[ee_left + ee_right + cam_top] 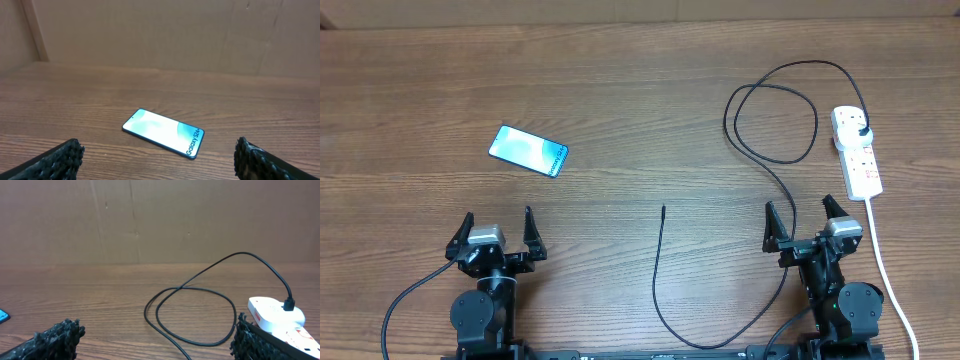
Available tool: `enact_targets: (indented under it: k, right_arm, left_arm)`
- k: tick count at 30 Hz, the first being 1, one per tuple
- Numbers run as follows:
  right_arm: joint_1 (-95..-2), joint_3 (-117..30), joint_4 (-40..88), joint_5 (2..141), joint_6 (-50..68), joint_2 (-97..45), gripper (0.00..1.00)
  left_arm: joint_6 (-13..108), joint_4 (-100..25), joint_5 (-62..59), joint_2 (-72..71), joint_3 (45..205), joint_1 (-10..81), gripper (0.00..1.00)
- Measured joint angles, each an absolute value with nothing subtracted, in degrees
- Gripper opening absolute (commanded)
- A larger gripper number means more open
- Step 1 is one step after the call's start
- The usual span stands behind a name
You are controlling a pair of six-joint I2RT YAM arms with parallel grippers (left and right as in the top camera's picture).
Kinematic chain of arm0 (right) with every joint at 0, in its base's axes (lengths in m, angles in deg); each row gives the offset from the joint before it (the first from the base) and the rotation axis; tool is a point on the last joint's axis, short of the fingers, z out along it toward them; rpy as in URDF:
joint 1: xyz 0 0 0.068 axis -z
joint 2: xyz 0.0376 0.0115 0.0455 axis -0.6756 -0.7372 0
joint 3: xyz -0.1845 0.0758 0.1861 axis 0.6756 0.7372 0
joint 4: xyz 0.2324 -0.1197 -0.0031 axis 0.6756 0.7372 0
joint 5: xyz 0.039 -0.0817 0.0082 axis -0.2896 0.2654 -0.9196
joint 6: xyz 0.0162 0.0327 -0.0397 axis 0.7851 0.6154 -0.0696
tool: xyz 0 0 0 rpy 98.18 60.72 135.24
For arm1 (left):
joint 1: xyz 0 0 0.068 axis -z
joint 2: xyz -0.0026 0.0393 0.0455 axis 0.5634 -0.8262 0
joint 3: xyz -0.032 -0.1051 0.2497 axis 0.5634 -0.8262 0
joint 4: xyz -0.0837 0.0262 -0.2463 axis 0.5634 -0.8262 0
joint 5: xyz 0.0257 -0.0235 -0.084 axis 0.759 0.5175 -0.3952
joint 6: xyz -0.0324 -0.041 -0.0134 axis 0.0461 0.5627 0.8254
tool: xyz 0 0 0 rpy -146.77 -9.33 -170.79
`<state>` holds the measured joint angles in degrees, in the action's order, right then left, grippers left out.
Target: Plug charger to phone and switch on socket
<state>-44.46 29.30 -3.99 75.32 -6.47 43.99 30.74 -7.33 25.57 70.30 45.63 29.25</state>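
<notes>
The phone [528,150] lies flat and slanted on the table at the left, its blue-cyan screen lit; it also shows in the left wrist view [164,133]. The black charger cable [760,150] loops at the right, its plug [861,131] in the white socket strip [855,150], its free tip [663,208] lying at mid-table. The loop [192,315] and the socket [277,317] show in the right wrist view. My left gripper [498,238] is open and empty, nearer to me than the phone. My right gripper [806,226] is open and empty, near the cable loop.
The socket's white cord [886,270] runs down the right side toward the front edge. The black cable curves along the front edge [700,340] between the arms. A brown wall [150,30] stands behind the table.
</notes>
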Motion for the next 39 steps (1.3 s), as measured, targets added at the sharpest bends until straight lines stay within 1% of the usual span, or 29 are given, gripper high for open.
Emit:
enact_targets:
  k: [29, 39]
  right_arm:
    - [-44.5, 29.3, -4.0, 75.3, -6.5, 44.0, 1.00]
    - [-44.5, 29.3, -4.0, 75.3, -6.5, 44.0, 1.00]
  left_arm:
    - [30.7, -7.7, 25.2, 70.3, 45.7, 29.3, 1.00]
    - [30.7, -15.3, 25.2, 70.1, 51.6, 29.3, 1.00]
